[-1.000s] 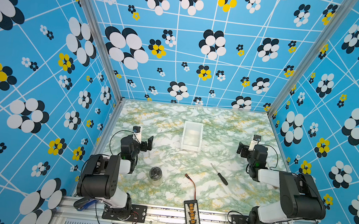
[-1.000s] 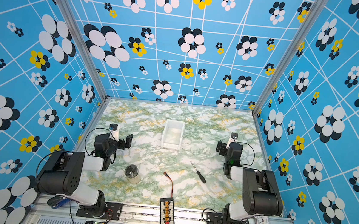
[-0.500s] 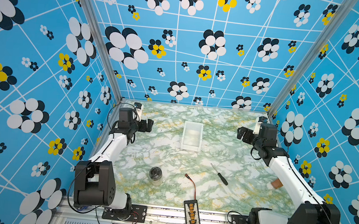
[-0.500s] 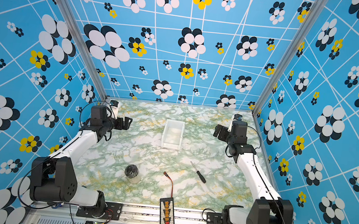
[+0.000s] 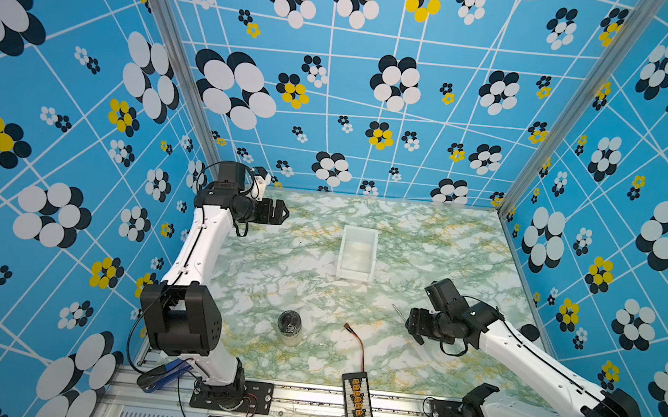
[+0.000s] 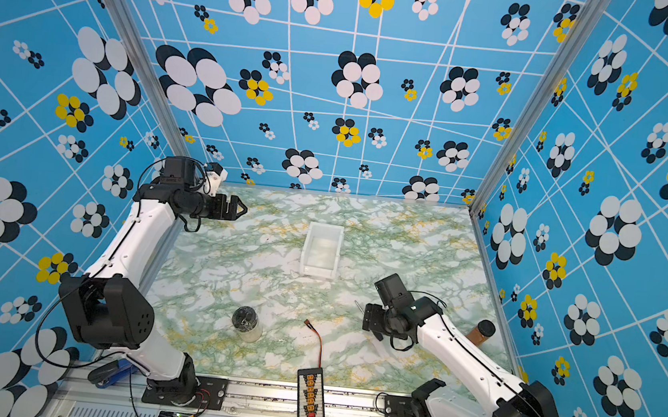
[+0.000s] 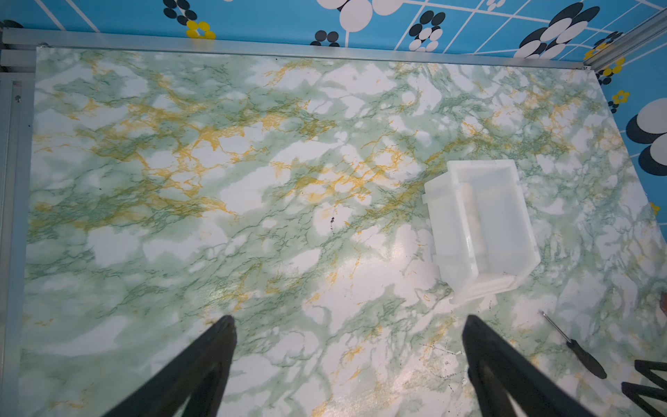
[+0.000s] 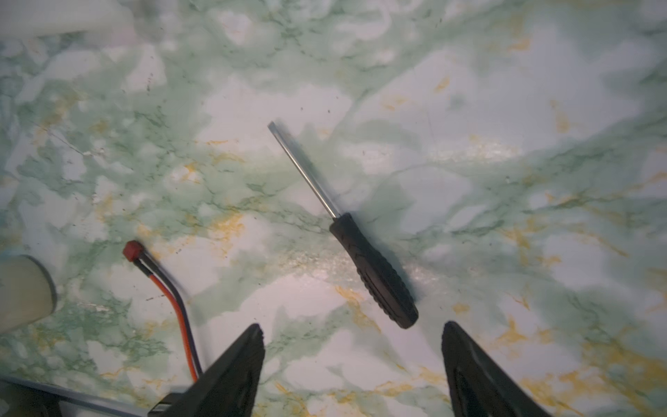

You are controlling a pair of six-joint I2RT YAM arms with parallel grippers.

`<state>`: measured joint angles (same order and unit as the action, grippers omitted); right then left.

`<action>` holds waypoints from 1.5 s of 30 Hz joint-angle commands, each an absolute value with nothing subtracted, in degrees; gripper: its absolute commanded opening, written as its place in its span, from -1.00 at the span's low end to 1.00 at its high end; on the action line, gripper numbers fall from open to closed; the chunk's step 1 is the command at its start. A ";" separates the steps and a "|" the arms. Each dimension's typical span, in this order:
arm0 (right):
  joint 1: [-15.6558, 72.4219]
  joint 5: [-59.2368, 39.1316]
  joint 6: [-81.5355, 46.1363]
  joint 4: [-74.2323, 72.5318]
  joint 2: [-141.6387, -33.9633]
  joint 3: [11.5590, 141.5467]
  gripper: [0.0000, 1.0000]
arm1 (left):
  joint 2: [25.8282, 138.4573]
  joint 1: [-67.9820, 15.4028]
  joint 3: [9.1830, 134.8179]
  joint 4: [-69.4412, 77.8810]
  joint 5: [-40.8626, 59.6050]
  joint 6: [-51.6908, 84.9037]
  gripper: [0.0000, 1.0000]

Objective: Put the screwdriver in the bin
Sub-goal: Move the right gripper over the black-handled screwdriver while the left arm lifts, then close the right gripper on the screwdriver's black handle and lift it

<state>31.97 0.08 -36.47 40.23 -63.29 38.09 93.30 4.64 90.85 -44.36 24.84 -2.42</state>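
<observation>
Marbled green table (image 5: 277, 262), blue flowered walls (image 5: 335, 92). Screwdriver (image 8: 343, 225) lies flat right of centre in both top views, below the bin (image 5: 354, 275), under the spread right gripper (image 8: 352, 325), untouched. Left gripper (image 7: 349, 317) spread, upper left. Jar (image 5: 289, 326), wire (image 5: 361, 343) lower centre.

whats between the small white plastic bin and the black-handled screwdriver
Nothing: in the left wrist view only bare marble tabletop separates the white bin from the black-handled screwdriver.

No legible text, no readable labels
</observation>
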 commanded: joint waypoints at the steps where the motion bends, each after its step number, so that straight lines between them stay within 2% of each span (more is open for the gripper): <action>1: 32.26 2.12 -39.20 40.61 -63.55 36.47 0.52 | 94.07 5.02 94.23 -50.44 28.54 -2.33 0.98; 5: 32.21 0.56 -39.05 36.77 -66.75 35.49 0.42 | 95.55 5.07 97.43 -53.71 31.09 -2.37 0.98; 16: 32.49 2.01 -35.45 34.59 -73.34 37.20 0.41 | 94.44 5.04 95.52 -52.64 30.67 -2.11 0.99; 19: 32.78 1.76 -34.23 33.91 -75.62 38.14 0.30 | 94.13 5.02 94.92 -52.47 30.50 -2.11 0.99; 27: 34.76 4.41 -32.35 35.61 -80.95 42.01 0.23 | 92.82 5.02 92.77 -51.25 29.62 -2.63 0.98; 31: 35.57 4.14 -32.17 35.92 -82.99 42.33 0.10 | 92.20 5.07 91.87 -51.11 29.44 -3.16 0.99; 38: 36.82 4.15 -33.90 35.78 -83.12 41.38 0.05 | 91.93 5.02 91.86 -50.80 29.60 -3.08 0.98; 45: 37.39 3.75 -35.46 35.48 -81.73 39.47 -0.13 | 91.85 5.03 91.80 -50.63 29.72 -2.81 0.98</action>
